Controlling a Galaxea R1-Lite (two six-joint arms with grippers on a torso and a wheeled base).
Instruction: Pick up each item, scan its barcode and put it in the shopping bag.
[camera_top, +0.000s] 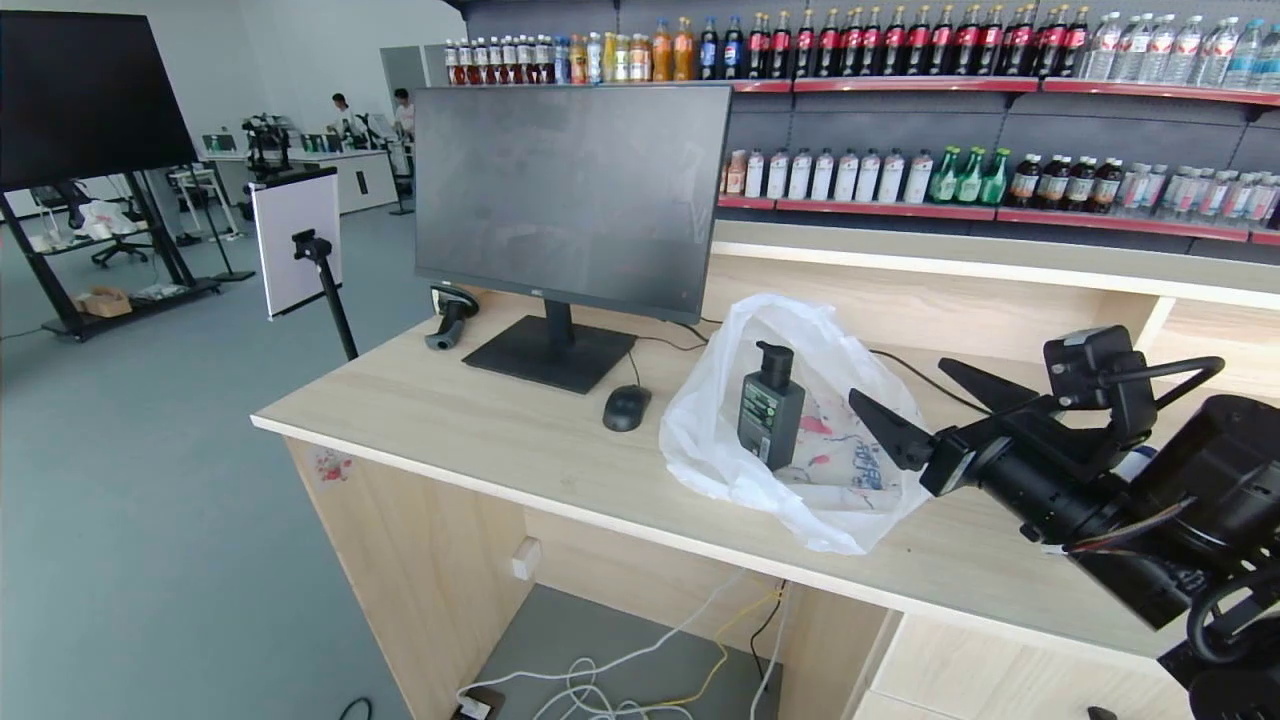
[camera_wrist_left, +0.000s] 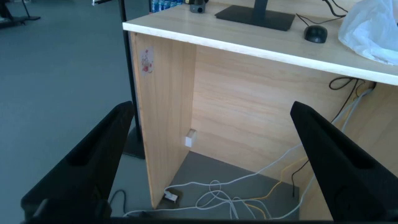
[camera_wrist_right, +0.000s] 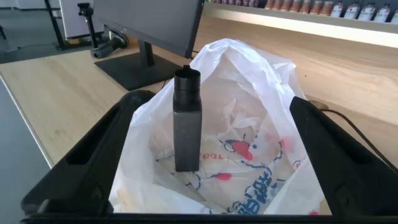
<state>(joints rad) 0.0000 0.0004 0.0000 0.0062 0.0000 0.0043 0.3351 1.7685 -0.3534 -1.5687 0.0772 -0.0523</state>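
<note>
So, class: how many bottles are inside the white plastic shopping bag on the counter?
1. A dark grey rectangular pump bottle stands upright in the white plastic shopping bag; folds may hide others.

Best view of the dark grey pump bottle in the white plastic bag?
Right wrist view: the dark grey pump bottle stands close, cap to base. Head view: smaller, label facing. Left wrist view: the bag edge.

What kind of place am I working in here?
Probably a shop checkout, perhaps a mock one: a light wooden counter with a black flat monitor, a black handheld barcode scanner and a white plastic shopping bag, and red-edged shelves of drink bottles behind.
</note>
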